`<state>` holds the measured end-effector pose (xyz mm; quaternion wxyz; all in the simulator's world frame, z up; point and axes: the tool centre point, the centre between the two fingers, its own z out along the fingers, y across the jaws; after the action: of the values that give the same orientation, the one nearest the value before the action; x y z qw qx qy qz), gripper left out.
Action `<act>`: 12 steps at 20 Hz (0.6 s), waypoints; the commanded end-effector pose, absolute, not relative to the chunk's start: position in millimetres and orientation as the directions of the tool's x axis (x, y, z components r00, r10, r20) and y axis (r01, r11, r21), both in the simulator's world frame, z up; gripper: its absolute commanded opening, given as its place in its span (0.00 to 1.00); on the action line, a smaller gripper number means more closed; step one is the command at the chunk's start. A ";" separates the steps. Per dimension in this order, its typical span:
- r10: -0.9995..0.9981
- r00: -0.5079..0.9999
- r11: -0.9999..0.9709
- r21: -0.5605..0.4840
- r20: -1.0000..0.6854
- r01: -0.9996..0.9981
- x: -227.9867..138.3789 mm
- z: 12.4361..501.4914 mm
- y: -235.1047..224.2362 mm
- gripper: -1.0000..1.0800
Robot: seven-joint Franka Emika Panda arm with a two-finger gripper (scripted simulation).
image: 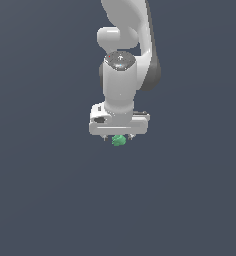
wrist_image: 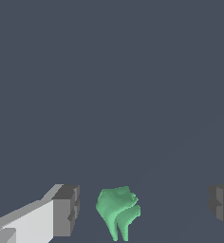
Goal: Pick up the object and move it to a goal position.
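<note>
Blob (wrist_image: 117, 211), green, lumpy, matte: one item, sitting on the plain dark bench (image: 50, 200), directly under my arm's tool (image: 119, 139) in the exterior view.

Tool: white body, two dark fingers (wrist_image: 66, 210), standing wide apart and gripping nothing. From the wrist view I count clear gaps on both sides of the blob; neither pad touches it.

Key relation: the blob lies between the fingers but off centre, nearer the one on the white bracket than its partner at the frame edge. Its narrow end tapers toward the camera's lower edge; I read its longer axis as running roughly across the line joining the fingers, so I judge that closing would pinch the shorter width. A small sideways correction may be wise first, or the nearer finger will likely push the blob before the other arrives.

Hard to make out: the far finger is cut off by the frame; fingertips are mostly hidden under the tool body in the exterior view; height of the pads above the bench cannot be told. No goal marker is visible to me.
</note>
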<state>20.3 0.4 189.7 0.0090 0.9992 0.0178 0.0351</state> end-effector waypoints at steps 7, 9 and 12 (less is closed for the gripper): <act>0.013 0.998 -1.000 0.016 0.067 0.012 16.5 184.3 1.4 0.96; -0.006 0.998 -1.000 0.013 0.064 -0.007 13.2 179.9 2.0 0.96; -0.044 0.997 -0.999 0.009 0.059 -0.044 6.4 171.2 3.2 0.96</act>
<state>9.9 2.6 175.7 0.0059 0.9994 -0.0127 0.0308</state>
